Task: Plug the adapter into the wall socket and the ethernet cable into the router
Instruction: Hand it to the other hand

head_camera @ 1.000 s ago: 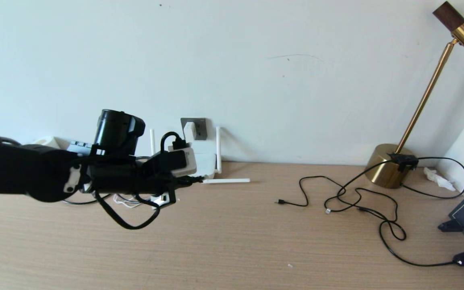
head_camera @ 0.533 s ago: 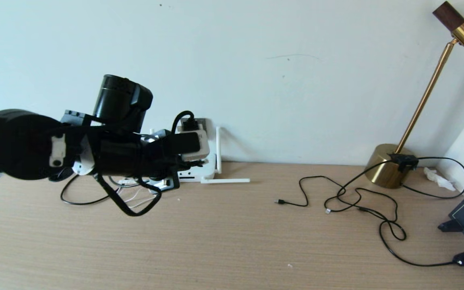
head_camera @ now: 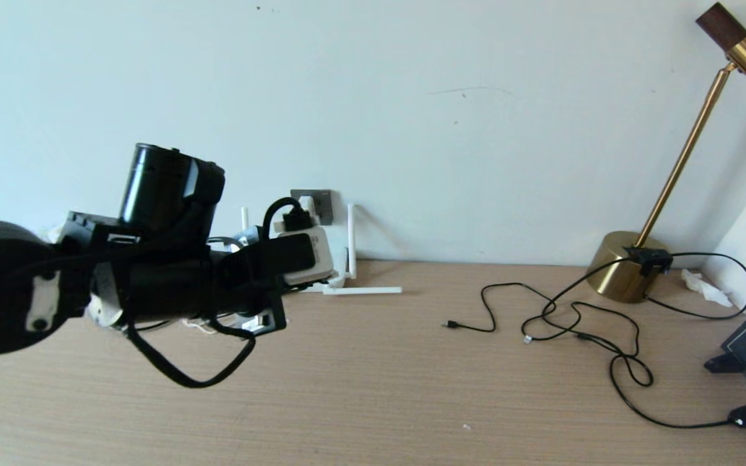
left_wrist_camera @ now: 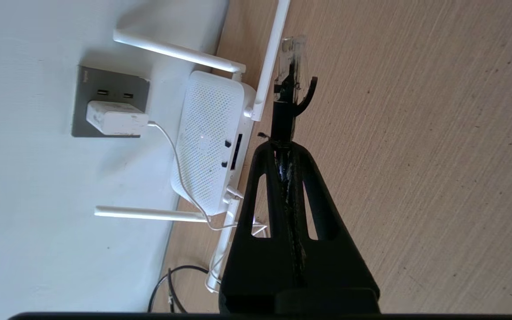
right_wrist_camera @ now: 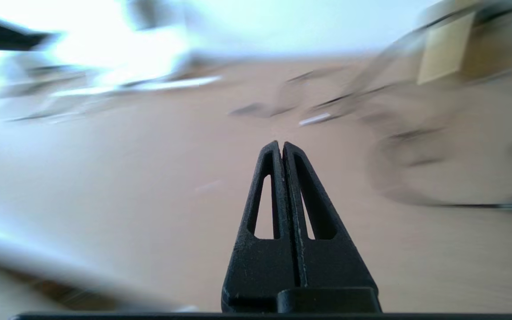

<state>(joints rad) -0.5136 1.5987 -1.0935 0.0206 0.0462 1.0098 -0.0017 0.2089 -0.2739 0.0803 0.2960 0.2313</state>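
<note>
Ports [left_wrist_camera: 237, 151] on the router [left_wrist_camera: 209, 142] sit on its edge facing out over the desk [left_wrist_camera: 416, 155], and that is what our next move turns on. Our left gripper [left_wrist_camera: 282, 153] is pinched tight on the ethernet cable [left_wrist_camera: 282, 118] just behind the plug [left_wrist_camera: 292, 55]. The plug's clear tip juts past the fingertips, its long axis running along the fingers and roughly parallel to the router's ported edge, not pointing into it. The router lies to one side of the plug, between it and the wall, near but apart. We judge the wrist must turn the plug toward the slots before it can go in.

On the wall behind the router, the adapter [left_wrist_camera: 114, 118] already sits in the socket [left_wrist_camera: 105, 102], its thin white cord [left_wrist_camera: 180, 173] trailing down to the router's edge. That half of the task looks done.

One antenna [left_wrist_camera: 271, 58] lies along the desk close beside the plug, and another, near the cord, also lies low; either could foul the approach, as could the cord's own connector by the ports. In the head view the black cable's slack [head_camera: 185, 362] loops under our left arm and may drag.

Our right gripper [right_wrist_camera: 282, 149] is closed on nothing, low over the desk, well away from the router, with loose thin black cables [head_camera: 574, 323] and a brass lamp [head_camera: 625, 265] on its side. The left is plainly nearer.
</note>
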